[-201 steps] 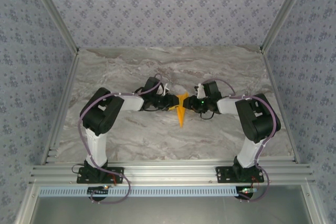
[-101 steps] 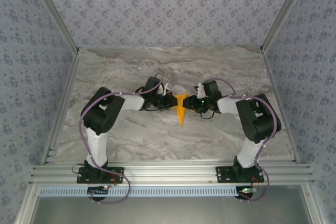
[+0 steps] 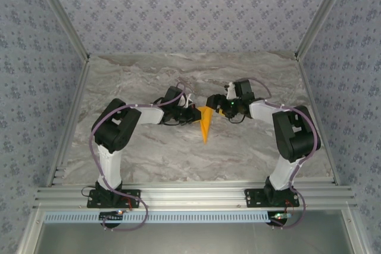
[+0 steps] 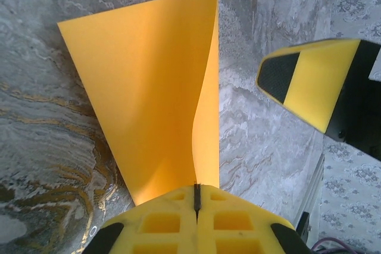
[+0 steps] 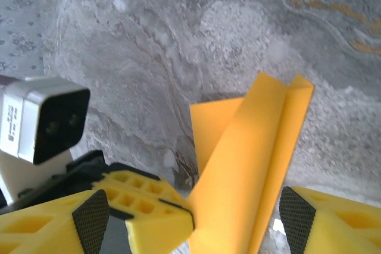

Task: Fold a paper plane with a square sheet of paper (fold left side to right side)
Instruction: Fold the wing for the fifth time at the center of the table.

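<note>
Out in the middle of the table (image 3: pixel 137 75), the orange paper plane (image 3: pixel 205 126) is lying with its long axis running near-to-far. The pointy nose aims back at the arm bases and the wide end faces the far wall. The left pincer (image 3: pixel 195 115) comes in from the left and meets the paper at that wide end, so it's the arm that's actually on the thing. From the left wrist cam the left pincer (image 4: pixel 196 191) is squeezed tight, with the paper plane (image 4: pixel 149 87) pinched right at the fold. One flap lies flat on the marble while the other stands up and curls away from it. The right pincer (image 3: pixel 214 103) sits just off the far-right corner of the paper with its jaws spread wide. Its own cam shows the right pincer (image 5: pixel 193 206) straddling the paper plane (image 5: pixel 250 159) without gripping it, though I honestly can't tell if a pad is brushing it. My guess is whatever comes next hinges on that upright flap: the right arm is close enough to press or re-grab it, coming in across the crease line, while the left keeps things pinned.
</note>
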